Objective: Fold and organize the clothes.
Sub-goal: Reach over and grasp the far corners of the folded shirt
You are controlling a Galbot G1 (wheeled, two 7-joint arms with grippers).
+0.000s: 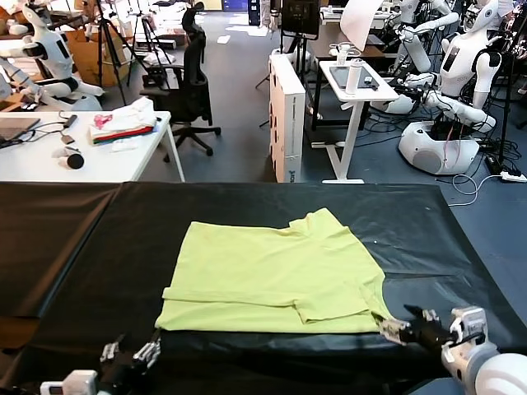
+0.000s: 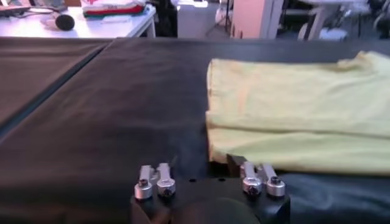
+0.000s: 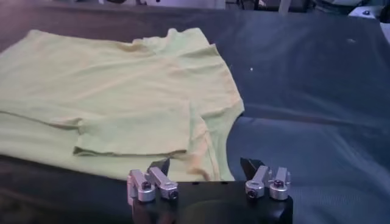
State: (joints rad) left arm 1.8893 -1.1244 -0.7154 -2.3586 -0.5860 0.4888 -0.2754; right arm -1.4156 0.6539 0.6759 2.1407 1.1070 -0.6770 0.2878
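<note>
Lime-green T-shirt (image 1: 276, 276): lying flat on the black desk (image 1: 99, 255), near edge doubled over, one sleeve folded inward. Left tool (image 1: 132, 360) is hovering at the shirt's near left corner, jaws spread, grasping nothing. Right tool (image 1: 409, 329) is hovering beside the near right corner, likewise released, judged positioned for the next fold.
</note>
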